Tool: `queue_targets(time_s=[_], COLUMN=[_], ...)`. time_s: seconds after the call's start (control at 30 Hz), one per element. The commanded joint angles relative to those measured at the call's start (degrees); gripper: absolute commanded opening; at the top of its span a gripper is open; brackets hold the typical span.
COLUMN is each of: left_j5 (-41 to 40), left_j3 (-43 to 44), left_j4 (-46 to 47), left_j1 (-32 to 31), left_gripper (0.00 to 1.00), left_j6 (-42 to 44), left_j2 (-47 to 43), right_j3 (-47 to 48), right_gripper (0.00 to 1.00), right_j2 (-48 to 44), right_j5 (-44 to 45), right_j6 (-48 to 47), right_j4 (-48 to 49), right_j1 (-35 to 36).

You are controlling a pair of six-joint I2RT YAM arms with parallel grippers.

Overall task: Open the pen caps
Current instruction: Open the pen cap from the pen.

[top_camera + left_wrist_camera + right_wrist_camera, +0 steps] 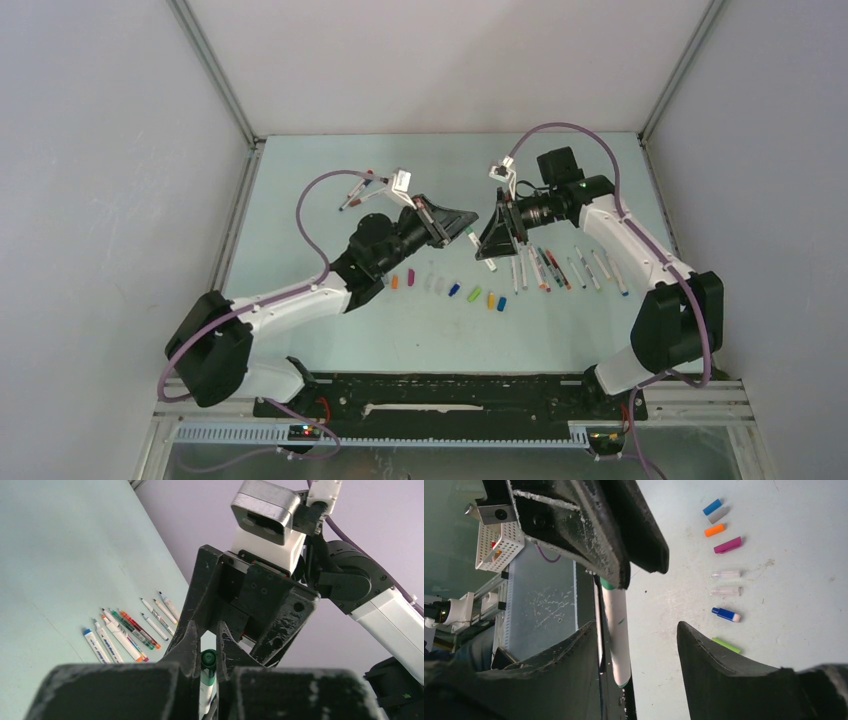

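Caps [452,290] already pulled lay in a row on worktop [330,180], open pens [560,268] beside. I had left claw [205,652] clamped on green-capped pen [616,630], cap still on; right claw [639,645] stood open around its barrel.

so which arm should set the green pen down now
Left. The left gripper is shut on the green pen at its capped end, while the right gripper stands open around the barrel. The right would have to close again first.
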Motion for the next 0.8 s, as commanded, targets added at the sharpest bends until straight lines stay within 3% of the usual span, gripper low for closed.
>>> queue_targets(time_s=[0.0,0.07,0.13,0.23,0.27,0.33,0.4,0.5,0.63,0.77], left_j5=[-0.1,-0.5,-0.9,-1.2,-1.3,-1.2,-0.3,1.4,2.5,2.6], left_j3=[2.8,3.1,3.2,3.3,3.2,3.0,2.6,2.0,0.7,-0.1], left_j4=[3.5,3.6,3.6,3.3,3.2,3.2,3.8,3.8,4.1,4.2], left_j1=[-0.8,-0.9,-0.9,-1.1,-1.1,-1.1,-1.1,-1.1,-1.1,-1.1], left_gripper=[0.0,0.0,0.0,0.0,0.0,0.06,0.24,0.43,0.48,0.42], left_j6=[2.2,2.8,3.5,4.2,4.4,4.6,4.8,5.9,6.6,6.6], left_j2=[0.1,0.1,-0.2,-0.5,-0.6,-0.9,-1.2,-1.9,-2.7,-2.8], right_j3=[0.1,0.1,0.1,0.1,0.1,0.1,0.1,0.1,0.1,0.1], right_gripper=[0.6,0.56,0.46,0.05,0.0,0.0,0.0,0.0,0.0,0.0], right_j2=[0.5,0.7,0.9,0.9,0.9,0.9,0.7,0.4,0.5,0.5], right_j5=[-2.1,-2.3,-2.5,-3.1,-3.0,-3.1,-3.4,-4.2,-5.2,-5.5], right_j6=[1.3,1.4,1.4,1.4,1.4,1.7,1.7,1.7,1.8,1.9], right_j4=[1.6,1.6,1.7,1.8,1.9,2.0,2.0,1.9,2.0,2.0], right_j1=[0.7,1.1,1.6,2.1,2.1,2.1,1.9,1.8,1.4,1.2])
